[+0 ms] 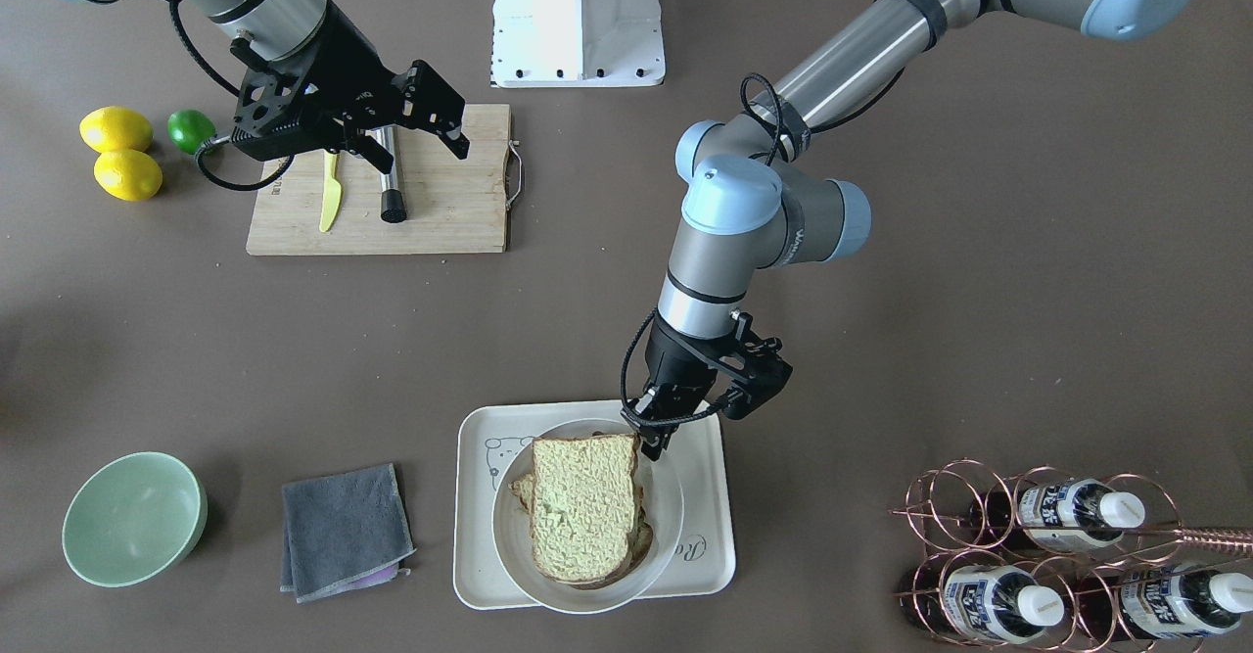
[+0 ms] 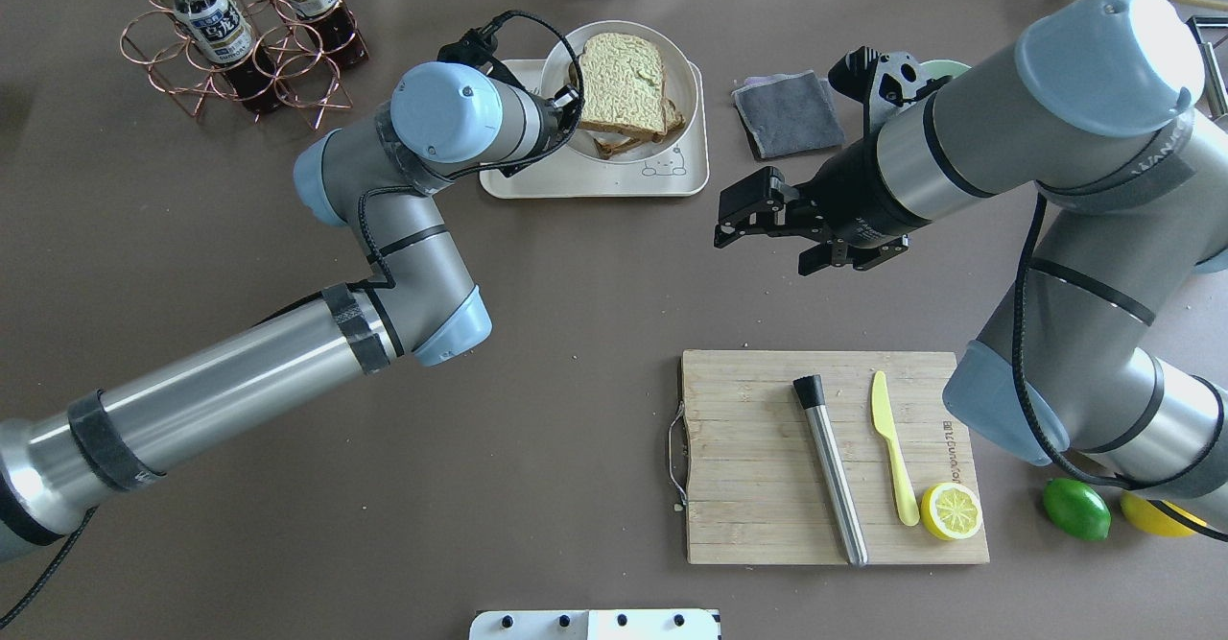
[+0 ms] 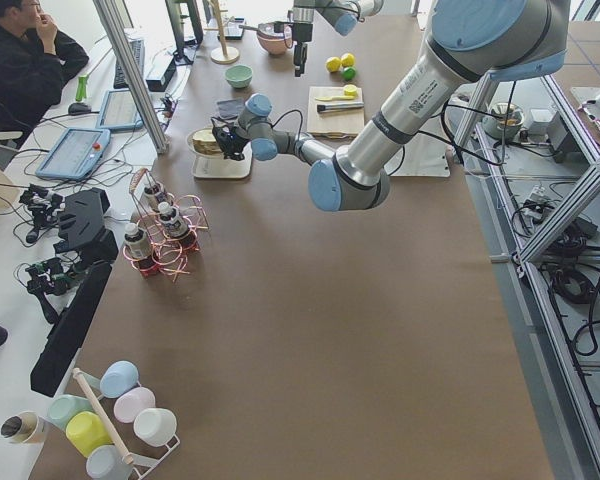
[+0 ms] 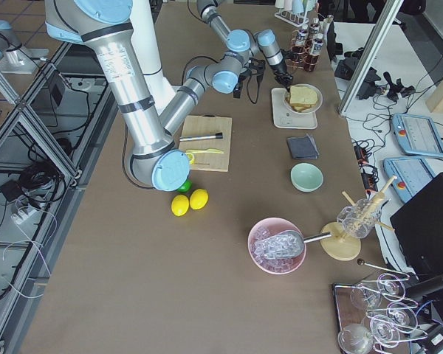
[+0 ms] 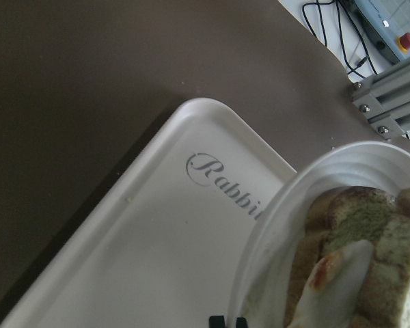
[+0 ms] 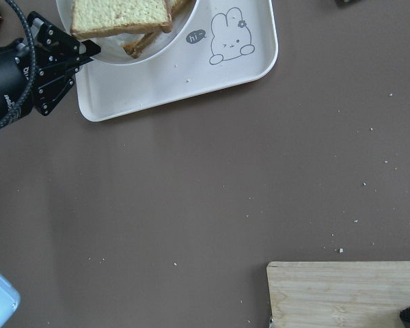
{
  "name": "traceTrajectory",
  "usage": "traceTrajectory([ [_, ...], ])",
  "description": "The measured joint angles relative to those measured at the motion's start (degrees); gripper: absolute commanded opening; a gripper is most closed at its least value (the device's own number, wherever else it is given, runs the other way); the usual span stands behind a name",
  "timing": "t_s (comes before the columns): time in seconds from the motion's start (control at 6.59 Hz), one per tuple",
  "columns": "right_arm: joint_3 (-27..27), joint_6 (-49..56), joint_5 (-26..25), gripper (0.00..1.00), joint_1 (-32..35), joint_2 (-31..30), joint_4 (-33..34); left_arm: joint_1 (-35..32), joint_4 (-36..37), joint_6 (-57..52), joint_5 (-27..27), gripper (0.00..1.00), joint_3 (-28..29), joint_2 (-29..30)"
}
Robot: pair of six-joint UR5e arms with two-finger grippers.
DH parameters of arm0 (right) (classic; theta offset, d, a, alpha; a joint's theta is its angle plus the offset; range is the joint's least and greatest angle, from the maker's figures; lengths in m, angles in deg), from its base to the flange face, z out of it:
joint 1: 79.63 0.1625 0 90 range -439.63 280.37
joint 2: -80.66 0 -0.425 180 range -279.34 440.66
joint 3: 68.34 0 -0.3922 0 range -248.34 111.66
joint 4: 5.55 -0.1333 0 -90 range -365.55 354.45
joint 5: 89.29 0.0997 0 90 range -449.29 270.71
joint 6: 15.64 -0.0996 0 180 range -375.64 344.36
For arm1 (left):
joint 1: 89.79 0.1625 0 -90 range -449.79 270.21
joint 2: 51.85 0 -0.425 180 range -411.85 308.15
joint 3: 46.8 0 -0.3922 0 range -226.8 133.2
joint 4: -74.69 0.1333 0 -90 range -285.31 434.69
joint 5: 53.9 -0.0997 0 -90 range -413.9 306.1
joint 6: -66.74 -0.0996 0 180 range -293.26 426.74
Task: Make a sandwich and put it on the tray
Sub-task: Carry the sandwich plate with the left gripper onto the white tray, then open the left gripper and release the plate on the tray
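The sandwich (image 1: pixel 584 506), two tan-green slices with a white egg (image 5: pixel 335 273) between them, lies on a round white plate (image 1: pixel 514 545). The plate is held just above the cream tray (image 1: pixel 705 555) with the "Rabbit" script (image 5: pixel 225 188). My left gripper (image 1: pixel 649 443) is at the plate's rim beside the sandwich, its fingers close together on the rim; it also shows in the right wrist view (image 6: pixel 92 48). My right gripper (image 2: pixel 767 251) is open and empty, held above the table between the tray (image 2: pixel 595 179) and the cutting board.
A wooden cutting board (image 2: pixel 748 448) holds a yellow knife (image 2: pixel 892 448), a metal rod (image 2: pixel 830 467) and a lemon half (image 2: pixel 951 510). A grey cloth (image 2: pixel 789 112) and a green bowl (image 1: pixel 134 516) lie beside the tray. A copper bottle rack (image 2: pixel 240 35) stands on its other side.
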Motion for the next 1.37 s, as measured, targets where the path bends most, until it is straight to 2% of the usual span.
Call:
traceTrajectory([
  [0.76,1.02,1.15,-0.53,1.00,0.09,0.24,-0.02,2.23,-0.51,0.11,0.65,0.00,-0.35,0.88],
  [0.91,1.01,1.13,-0.55,1.00,0.11,0.25,-0.02,2.56,-0.51,0.02,0.67,0.43,-0.73,0.70],
  [1.06,0.97,1.10,-0.55,1.00,0.11,0.25,-0.03,2.58,-0.49,-0.29,0.70,0.97,-1.03,0.45],
  [1.37,0.88,1.03,-0.56,1.00,0.28,0.26,-0.02,1.57,-0.43,-3.27,1.98,0.97,-3.17,-1.99],
])
